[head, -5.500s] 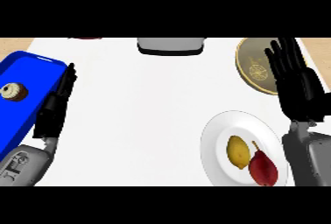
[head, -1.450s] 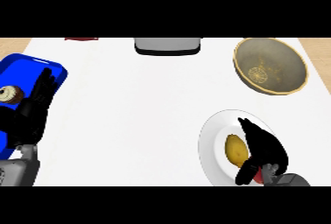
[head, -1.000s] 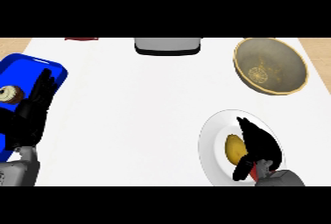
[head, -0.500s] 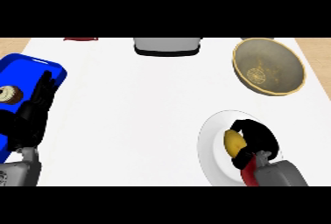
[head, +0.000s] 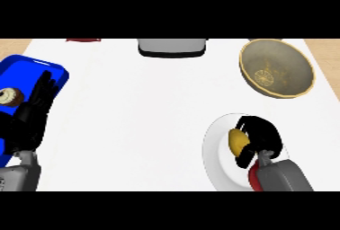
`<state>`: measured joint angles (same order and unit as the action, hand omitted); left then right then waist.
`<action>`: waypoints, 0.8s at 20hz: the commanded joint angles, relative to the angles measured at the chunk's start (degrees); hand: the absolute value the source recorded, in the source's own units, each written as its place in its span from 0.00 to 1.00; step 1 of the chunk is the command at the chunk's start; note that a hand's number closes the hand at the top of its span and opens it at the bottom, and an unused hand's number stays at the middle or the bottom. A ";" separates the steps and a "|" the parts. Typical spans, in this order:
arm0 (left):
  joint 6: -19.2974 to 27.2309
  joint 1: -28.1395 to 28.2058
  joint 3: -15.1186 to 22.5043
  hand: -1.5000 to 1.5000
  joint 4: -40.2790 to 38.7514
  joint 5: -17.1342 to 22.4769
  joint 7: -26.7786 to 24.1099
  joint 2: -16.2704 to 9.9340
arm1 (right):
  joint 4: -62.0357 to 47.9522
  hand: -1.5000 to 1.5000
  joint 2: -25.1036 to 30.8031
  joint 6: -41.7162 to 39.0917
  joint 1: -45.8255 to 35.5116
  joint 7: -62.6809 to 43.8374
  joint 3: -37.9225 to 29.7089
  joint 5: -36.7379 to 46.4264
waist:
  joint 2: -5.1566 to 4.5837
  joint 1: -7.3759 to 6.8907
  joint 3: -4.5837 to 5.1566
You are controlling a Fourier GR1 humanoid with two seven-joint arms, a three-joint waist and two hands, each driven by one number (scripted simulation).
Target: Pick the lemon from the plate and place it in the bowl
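Right hand (head: 260,135) curls its fingers around the smooth oval lemon (head: 236,140) on the round white plate (head: 216,152); left hand (head: 33,117) rests, fingers straight.

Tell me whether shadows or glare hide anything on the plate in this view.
Head view: the light is even, with no glare and no strong shadows on the plate. The right hand itself covers part of the lemon, and its forearm hides most of the red fruit.

Matt white counter (head: 133,134), glossy blue tray (head: 26,72), smooth white plate (head: 216,152), dull olive bowl (head: 292,63) with tan rim.
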<state>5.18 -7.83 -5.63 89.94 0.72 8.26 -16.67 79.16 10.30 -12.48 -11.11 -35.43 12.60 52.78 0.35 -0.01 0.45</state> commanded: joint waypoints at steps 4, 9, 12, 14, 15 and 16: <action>-0.36 -2.63 2.81 0.50 0.89 -1.22 -0.16 1.15 | -12.43 1.00 -4.72 7.57 -20.53 -22.58 -14.13 4.52 | -2.11 -4.90 -0.50; -1.55 -4.19 3.16 0.50 -1.40 -0.78 -1.09 1.28 | -20.88 1.00 -2.05 10.28 -34.63 -34.80 -17.49 11.94 | -2.80 -7.05 -0.25; -1.49 -4.58 4.17 0.50 -1.50 -1.14 -1.46 2.13 | -24.39 1.00 0.37 11.28 -41.84 -39.20 -17.44 18.66 | -2.62 -7.49 -0.13; -1.70 -5.66 3.44 0.50 -1.32 -0.91 -0.33 1.17 | -26.05 1.00 3.72 11.31 -45.59 -40.70 -17.03 23.90 | -2.27 -7.27 -0.10; -2.38 -6.20 3.73 0.50 -1.78 -0.91 -0.31 0.86 | -26.63 1.00 3.52 13.52 -46.94 -41.78 -16.63 26.47 | -2.46 -7.21 -0.11; -1.48 -5.24 4.13 0.50 -0.50 -0.93 0.72 1.86 | -27.82 1.00 3.45 14.51 -48.00 -42.99 -16.46 28.79 | -2.10 -7.66 -0.21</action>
<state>3.62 -12.89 -1.94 88.77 -0.28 7.92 -15.20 55.21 12.03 -1.75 -52.07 -65.48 -4.18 73.77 -2.04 -7.03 0.28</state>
